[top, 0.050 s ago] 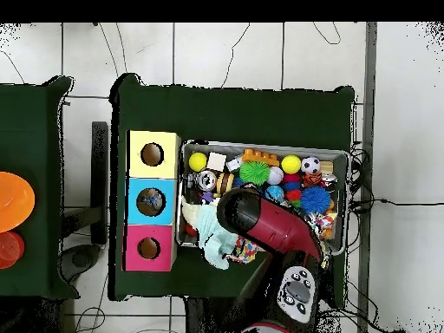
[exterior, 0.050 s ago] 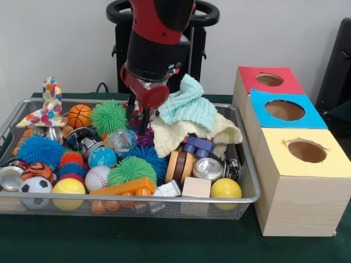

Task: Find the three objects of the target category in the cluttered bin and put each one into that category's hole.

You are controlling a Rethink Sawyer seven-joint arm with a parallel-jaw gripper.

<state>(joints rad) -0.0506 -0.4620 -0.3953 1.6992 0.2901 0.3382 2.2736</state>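
Observation:
A wire mesh bin (exterior, 0.050 s ago: pixel 164 201) is packed with clutter: spiky balls in green (exterior, 0.050 s ago: pixel 108 116) and blue (exterior, 0.050 s ago: pixel 39 150), a small basketball (exterior, 0.050 s ago: pixel 80 115), a baseball (exterior, 0.050 s ago: pixel 97 176), a yellow ball (exterior, 0.050 s ago: pixel 226 189), a metal tin (exterior, 0.050 s ago: pixel 207 168) and a wooden block (exterior, 0.050 s ago: pixel 196 187). A mint knitted cloth (exterior, 0.050 s ago: pixel 189 107) lies on a cream cloth (exterior, 0.050 s ago: pixel 170 137) at the back. My gripper (exterior, 0.050 s ago: pixel 139 123) reaches down into the bin's back middle, just left of the cloths and above a purple spiky ball (exterior, 0.050 s ago: pixel 145 137). Its fingers stand apart, open. In the overhead view the arm (top, 0.050 s ago: pixel 260 221) hides the gripper.
Three wooden boxes with holes in their tops stand in a row beside the bin: red (exterior, 0.050 s ago: pixel 290 85), blue (exterior, 0.050 s ago: pixel 315 118), yellow (exterior, 0.050 s ago: pixel 334 161). A polka-dot cloth (exterior, 0.050 s ago: pixel 49 104) hangs at the bin's far left corner. An orange plate (top, 0.050 s ago: pixel 13 201) lies on a separate table.

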